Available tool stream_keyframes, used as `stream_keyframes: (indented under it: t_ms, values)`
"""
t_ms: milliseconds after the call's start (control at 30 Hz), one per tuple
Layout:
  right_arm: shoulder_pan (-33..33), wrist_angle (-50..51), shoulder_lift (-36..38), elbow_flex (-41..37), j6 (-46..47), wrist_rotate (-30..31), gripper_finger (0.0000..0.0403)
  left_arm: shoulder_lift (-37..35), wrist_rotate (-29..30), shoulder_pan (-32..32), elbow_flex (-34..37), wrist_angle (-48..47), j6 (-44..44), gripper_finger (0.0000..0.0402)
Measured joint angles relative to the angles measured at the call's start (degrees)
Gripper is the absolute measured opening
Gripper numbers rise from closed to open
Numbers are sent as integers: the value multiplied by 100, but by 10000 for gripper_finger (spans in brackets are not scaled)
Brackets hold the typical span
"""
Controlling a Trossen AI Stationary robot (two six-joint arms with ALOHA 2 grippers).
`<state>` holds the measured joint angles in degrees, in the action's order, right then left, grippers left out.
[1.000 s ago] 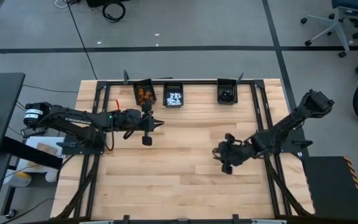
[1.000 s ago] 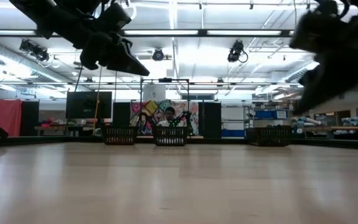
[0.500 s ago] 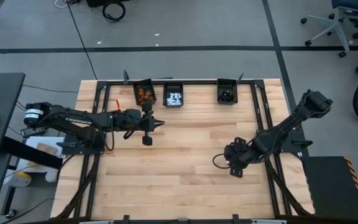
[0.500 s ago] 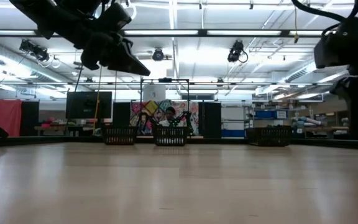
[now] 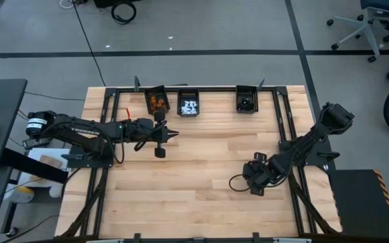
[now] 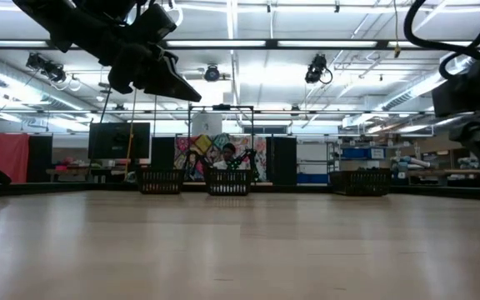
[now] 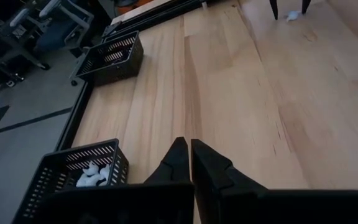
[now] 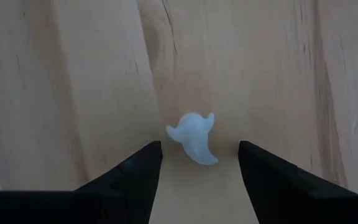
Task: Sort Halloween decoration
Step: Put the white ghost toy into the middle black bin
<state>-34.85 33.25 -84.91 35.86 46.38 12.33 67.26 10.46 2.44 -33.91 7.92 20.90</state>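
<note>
Wide wooden surface (image 5: 194, 162), dark frame rails round its edge. Left arm (image 5: 80, 129) reaches in from the left side, its pincer (image 5: 169, 135) closed tight, fingers (image 7: 188, 163) pressed together, hanging above the boards just in front of the bins. Right arm (image 5: 309, 143) folds down from the right, its pincer (image 5: 238, 183) low over the near-right part of the surface, jaws spread wide and empty.

Three black bins along the far edge: one (image 5: 156, 101) with orange trinkets, one (image 5: 188, 104) just beside it with white ones, the third (image 5: 246, 101) well apart with black ones.

And there it is: a tiny white ghost (image 8: 193, 137) lying on the wood, right between the right pincer's open fingers (image 8: 135, 171), touching neither one.
</note>
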Motion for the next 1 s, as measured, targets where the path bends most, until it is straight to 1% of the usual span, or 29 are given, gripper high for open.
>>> stream_keyframes:
  t_ms: [167, 300, 500, 700, 800, 1000]
  values:
    - [-4, -54, 99, -15, -125, 88, 207, 0, 0, 0, 0, 0, -15, 0]
    - [7, -117, 116, -26, -300, 79, 186, 0, -2, 0, 0, 0, -17, 0]
    - [9, -263, 47, -26, -300, 29, 138, 0, -2, 0, 0, -4, -16, 0]
    - [16, -365, 38, -26, -144, 159, 92, 0, -1, 0, 0, -9, -16, 0]
    - [20, -402, 36, -28, -130, 197, 81, 0, -2, 0, 0, -11, -15, 0]
    - [22, -466, 44, -37, -111, 220, 71, 0, -2, 0, 0, -11, -17, 0]
